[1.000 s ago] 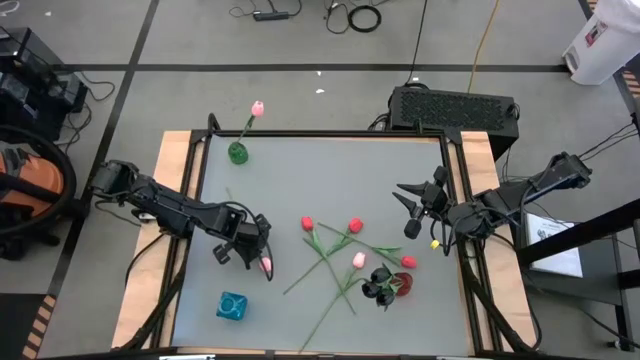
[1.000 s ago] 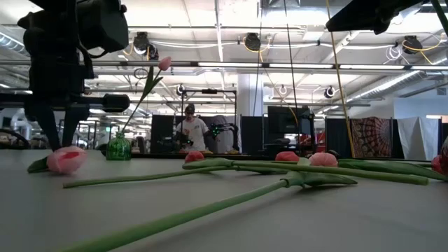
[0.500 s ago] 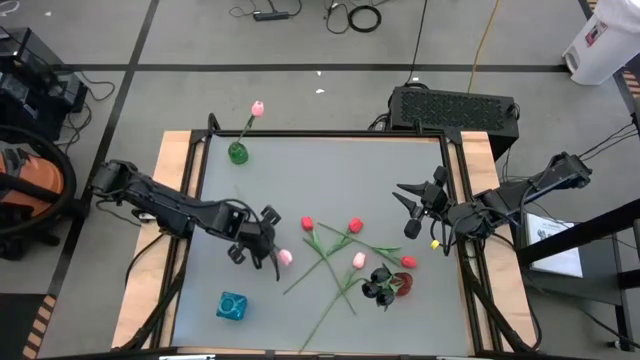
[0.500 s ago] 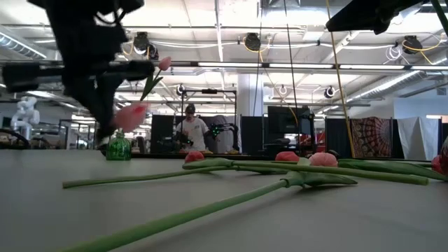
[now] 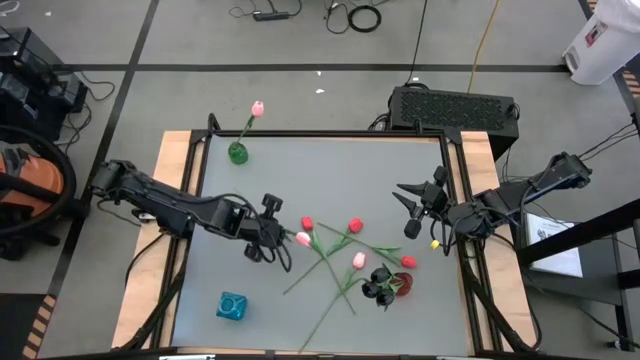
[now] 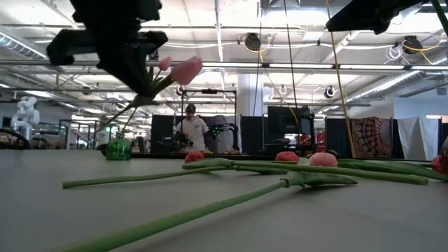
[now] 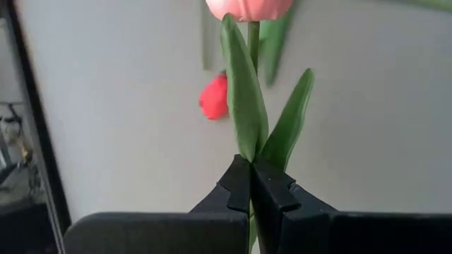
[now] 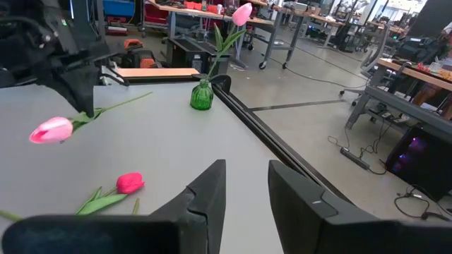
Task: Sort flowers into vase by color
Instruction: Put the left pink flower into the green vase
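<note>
Left end effector [image 5: 272, 237], mid-counter, is clamped on a pink-headed artificial tulip [image 5: 302, 239]; carry it level toward eleven o'clock, lowering its stem into the green glass vase [image 5: 238, 153] beside the matching pink. Right end effector [image 5: 409, 208] waits parted at three o'clock.

A pink tulip [image 7: 248, 8] is held by its stem at bottom centre, the left gripper [image 7: 252, 185] clamped on it. A red tulip head [image 7: 215, 97] is seen left of centre on the grey table [image 7: 113, 106].
</note>
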Action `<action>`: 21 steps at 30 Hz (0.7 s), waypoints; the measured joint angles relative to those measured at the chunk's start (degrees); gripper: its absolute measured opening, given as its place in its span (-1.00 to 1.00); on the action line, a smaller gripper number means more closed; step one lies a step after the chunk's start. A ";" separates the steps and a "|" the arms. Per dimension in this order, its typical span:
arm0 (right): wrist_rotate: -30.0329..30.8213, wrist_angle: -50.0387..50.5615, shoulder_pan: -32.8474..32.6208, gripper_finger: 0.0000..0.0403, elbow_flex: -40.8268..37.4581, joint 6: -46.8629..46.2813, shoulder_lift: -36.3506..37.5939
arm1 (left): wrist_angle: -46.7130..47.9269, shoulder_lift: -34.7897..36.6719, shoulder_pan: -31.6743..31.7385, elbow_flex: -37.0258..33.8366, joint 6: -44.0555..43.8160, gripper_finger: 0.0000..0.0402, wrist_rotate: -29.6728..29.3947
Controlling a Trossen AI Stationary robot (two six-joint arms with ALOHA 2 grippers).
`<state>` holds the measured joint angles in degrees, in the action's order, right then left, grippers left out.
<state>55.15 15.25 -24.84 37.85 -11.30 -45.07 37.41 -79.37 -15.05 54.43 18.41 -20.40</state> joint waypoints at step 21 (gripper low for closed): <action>0.01 0.00 0.00 -0.51 0.00 -0.01 -0.01 | 2.16 24.26 -7.51 2.36 -13.61 -0.99 -15.93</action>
<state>55.16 15.25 -24.84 37.85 -11.31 -45.08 39.57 -55.11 -22.56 56.80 4.79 -36.33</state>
